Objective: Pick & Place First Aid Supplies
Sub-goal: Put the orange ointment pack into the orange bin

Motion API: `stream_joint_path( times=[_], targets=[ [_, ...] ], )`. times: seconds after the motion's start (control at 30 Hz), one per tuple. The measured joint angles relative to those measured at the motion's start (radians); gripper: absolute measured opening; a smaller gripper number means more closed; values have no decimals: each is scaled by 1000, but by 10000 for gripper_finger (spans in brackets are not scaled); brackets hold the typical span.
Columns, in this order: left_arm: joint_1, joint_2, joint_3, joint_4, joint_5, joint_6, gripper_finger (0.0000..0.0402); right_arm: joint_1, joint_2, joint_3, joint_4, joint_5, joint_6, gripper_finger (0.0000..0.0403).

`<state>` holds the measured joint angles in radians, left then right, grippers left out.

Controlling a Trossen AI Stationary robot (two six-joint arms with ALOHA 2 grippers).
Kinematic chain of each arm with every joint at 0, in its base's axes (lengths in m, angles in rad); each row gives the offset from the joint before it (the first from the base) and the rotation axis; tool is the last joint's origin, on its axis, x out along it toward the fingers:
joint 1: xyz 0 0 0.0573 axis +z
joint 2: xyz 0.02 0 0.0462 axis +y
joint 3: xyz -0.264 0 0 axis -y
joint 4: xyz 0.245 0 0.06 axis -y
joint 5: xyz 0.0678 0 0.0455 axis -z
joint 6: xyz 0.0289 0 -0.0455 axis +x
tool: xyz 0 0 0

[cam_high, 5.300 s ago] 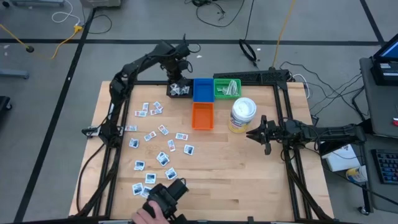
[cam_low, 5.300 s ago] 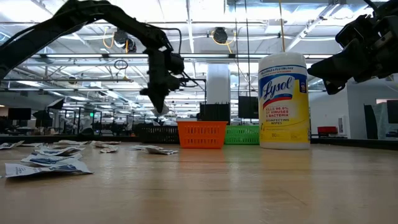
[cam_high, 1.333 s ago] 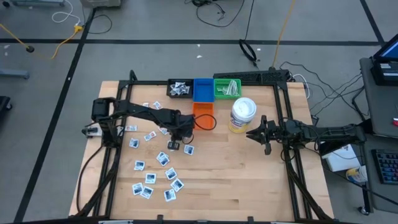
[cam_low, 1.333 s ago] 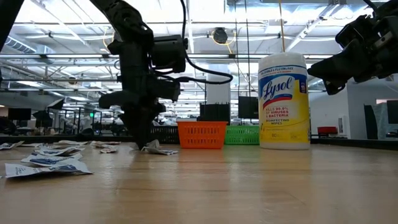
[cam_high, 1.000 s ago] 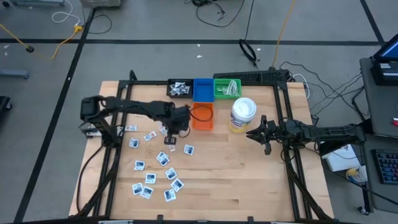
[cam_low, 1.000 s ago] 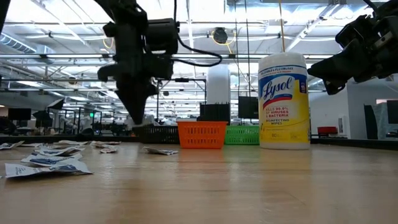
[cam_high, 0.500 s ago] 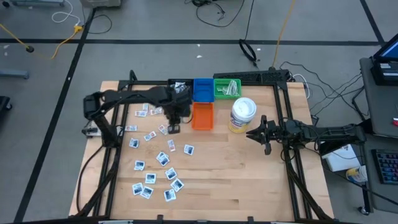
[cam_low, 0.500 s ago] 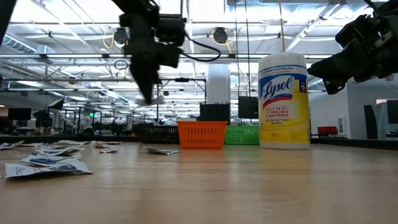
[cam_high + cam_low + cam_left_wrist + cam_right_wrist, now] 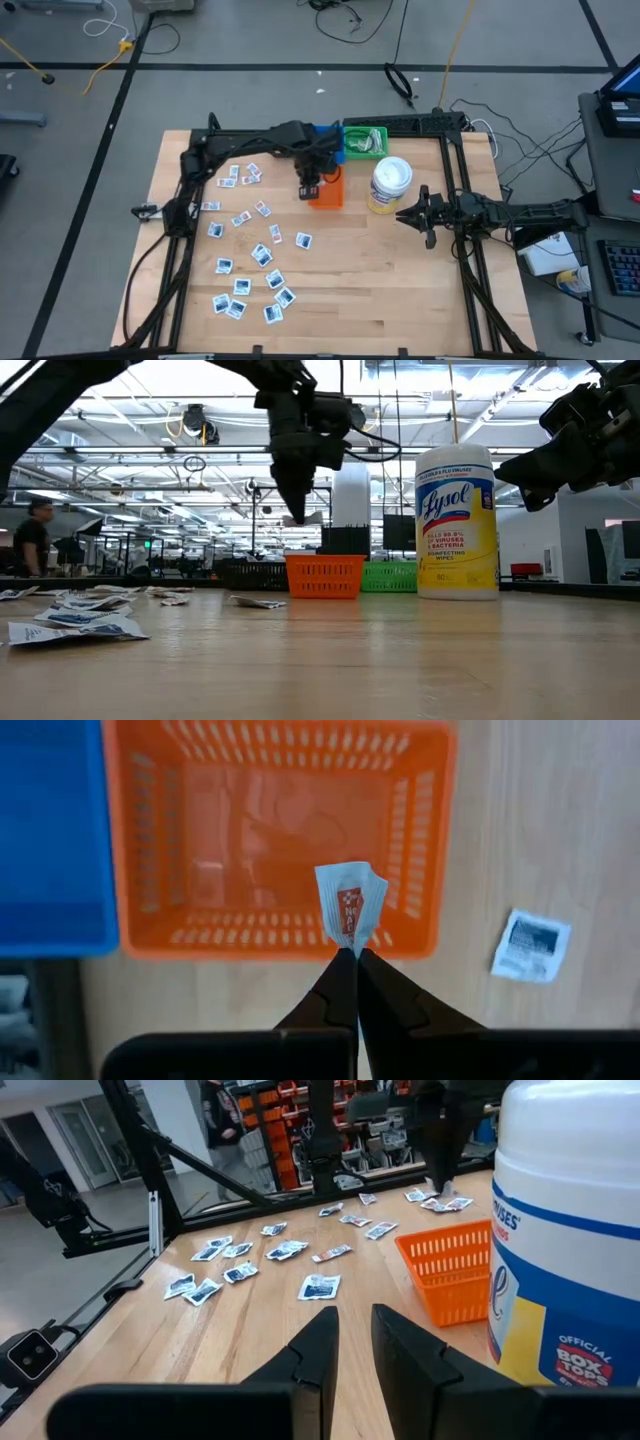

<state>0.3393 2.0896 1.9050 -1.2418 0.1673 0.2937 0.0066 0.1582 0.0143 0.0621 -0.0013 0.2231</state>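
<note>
My left gripper (image 9: 309, 192) hangs above the near left part of the orange basket (image 9: 328, 188), shut on one small white packet with red print (image 9: 350, 905). In the low view the packet (image 9: 306, 518) shows at the fingertips, well above the basket (image 9: 324, 575). Many more first aid supplies (image 9: 250, 250), flat white packets, lie scattered on the table's left half. My right gripper (image 9: 402, 215) waits level at the table's right side, open, with nothing between its fingers (image 9: 318, 1335). My left gripper pinches the packet's lower edge (image 9: 351, 944) between its two fingertips, coming from above and pointing down. The rest of the packet, slightly curled, sticks out past the tips. It is lifted clear, over the left wall of the orange basket (image 9: 280, 935).
A blue bin (image 9: 326, 143) and a green bin (image 9: 365, 140) stand behind the orange basket. A yellow-and-white wipes canister (image 9: 390, 185) stands to the basket's right. One packet (image 9: 530, 945) lies on the wood beside the basket. Bare wood fills the near right.
My left gripper, still shut on the packet, has risen and gone toward the table's far right, from the scattered packets to above the orange basket. The packet has gone with it, lifted clear of the table.
</note>
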Motion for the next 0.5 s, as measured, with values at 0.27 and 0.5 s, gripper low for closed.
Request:
stream_joint_path(
  times=[0.27,0.5],
  targets=[
    [-3,69,0,112,-2,-4,1,0,0,0,0,0,0,59],
    [-4,103,0,142,-7,-47,4,0,0,0,0,0,0,59]
  ],
)
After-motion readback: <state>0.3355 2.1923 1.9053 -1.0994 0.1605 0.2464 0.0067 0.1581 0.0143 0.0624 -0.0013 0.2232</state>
